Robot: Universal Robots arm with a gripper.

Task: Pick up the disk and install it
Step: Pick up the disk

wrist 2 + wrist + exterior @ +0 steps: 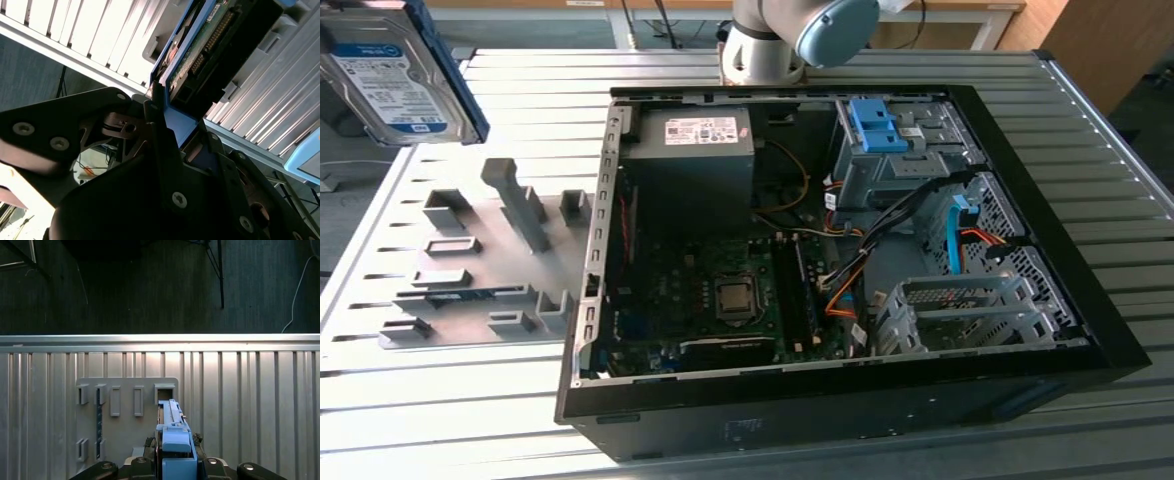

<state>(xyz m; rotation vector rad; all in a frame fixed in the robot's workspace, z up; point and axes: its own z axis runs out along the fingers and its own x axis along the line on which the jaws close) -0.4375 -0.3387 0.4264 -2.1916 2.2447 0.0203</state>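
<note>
Ribbed metal tabletop [1067, 200] with open computer case [720, 420] | disk [394, 85] aloft over grey fixture plate [487, 262] | jaws clamped on its blue carrier end | judged rigid, dense, shock-sensitive; grip frame edges, not circuit board

disk [387, 80] over fixture plate [470, 335], exterior view's left of pc [787, 420].

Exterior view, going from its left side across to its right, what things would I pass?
The disk in its blue carrier → grey fixture plate → power-supply box inside the open computer case → blue bracket atop the metal bay.
</note>
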